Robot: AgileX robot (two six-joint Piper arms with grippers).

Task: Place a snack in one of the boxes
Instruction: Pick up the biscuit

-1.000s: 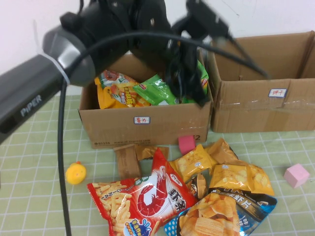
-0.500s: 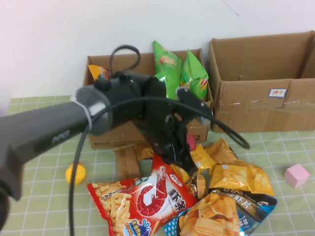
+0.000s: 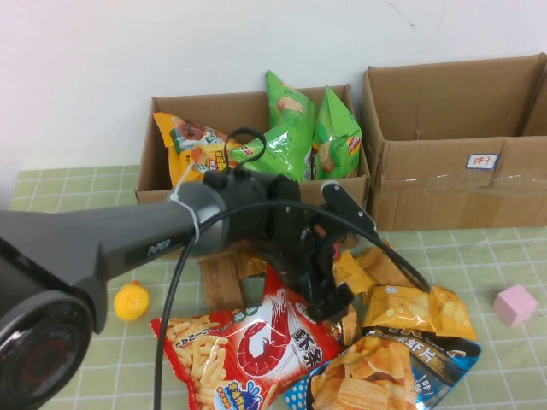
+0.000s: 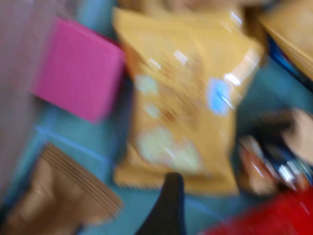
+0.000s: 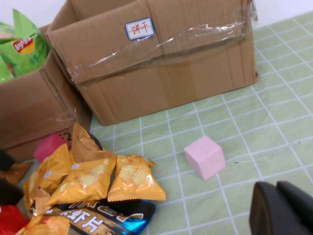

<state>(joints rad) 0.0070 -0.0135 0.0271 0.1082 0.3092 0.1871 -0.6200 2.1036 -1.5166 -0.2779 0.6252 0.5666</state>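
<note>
Right wrist view, taped box (image 5: 161,73) label "饼干", right gripper (image 5: 283,208) beside, left gripper (image 3: 329,295) over snack (image 4: 181,98)

A staged robot test bench, not a home or shop: a green grid-patterned table mat (image 3: 68,192) against a bare white wall (image 3: 128,51), hand-labelled brown cardboard cartons (image 3: 453,184), scattered snack bags (image 3: 248,346), and pink foam cubes (image 3: 514,304) as props.

Left pincer (image 3: 329,301) lowering toward snack (image 4: 183,103)
</note>
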